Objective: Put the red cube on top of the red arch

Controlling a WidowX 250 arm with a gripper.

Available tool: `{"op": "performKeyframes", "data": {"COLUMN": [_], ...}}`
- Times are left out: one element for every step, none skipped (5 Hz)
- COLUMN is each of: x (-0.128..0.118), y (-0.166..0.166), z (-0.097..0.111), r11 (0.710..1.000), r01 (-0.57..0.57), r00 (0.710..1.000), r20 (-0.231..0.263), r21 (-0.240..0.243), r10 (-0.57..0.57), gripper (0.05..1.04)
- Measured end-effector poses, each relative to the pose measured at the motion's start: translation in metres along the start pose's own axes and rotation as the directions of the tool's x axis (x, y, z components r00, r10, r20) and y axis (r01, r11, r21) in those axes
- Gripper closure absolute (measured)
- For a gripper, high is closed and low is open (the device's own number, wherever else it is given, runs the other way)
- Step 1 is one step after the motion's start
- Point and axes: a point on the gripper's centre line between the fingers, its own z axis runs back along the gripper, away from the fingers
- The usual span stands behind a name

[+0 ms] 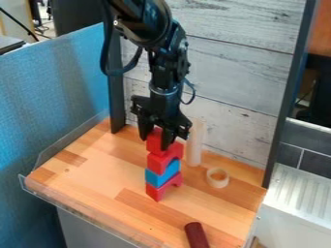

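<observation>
Dark red cylinder (196, 235) lies nearest you; your gripper (156, 143) pinches the red cube (153, 141) between its fingers, atop the upper red arch (159, 160).

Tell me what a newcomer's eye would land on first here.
Probably the stack in the middle of the wooden tabletop: lower red arch, blue arch, upper red arch, and the red cube on top, between the fingers of the black gripper. Next, perhaps, the dark red cylinder at the near edge and the pale ring right of the stack.
</observation>
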Motion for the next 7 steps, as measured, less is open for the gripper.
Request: {"op": "performKeyframes", "data": {"x": [0.0016, 0.0039, 0.0031, 0.0031, 0.0025, 0.0026, 0.0011], "y": [0.0008, -0.0041, -0.0065, -0.0075, -0.0078, -0.009, -0.0091], "z": [0.0, -0.0003, -0.0011, -0.001, -0.0013, -0.0014, -0.0021], "r11": [1.0, 1.0, 1.0, 1.0, 1.0, 1.0, 0.999], "r01": [-0.003, 0.005, 0.008, 0.009, 0.011, 0.012, 0.033], "r00": [1.0, 1.0, 1.0, 1.0, 1.0, 1.0, 0.999], "r20": [0.01, 0.024, 0.024, 0.023, 0.024, 0.025, 0.019], "r21": [0.005, 0.004, 0.001, -0.002, -0.003, -0.004, 0.005], "r10": [0.003, -0.005, -0.008, -0.009, -0.011, -0.011, -0.033], "gripper": [0.516, 0.516, 0.516, 0.516, 0.516, 0.433, 0.165]}}
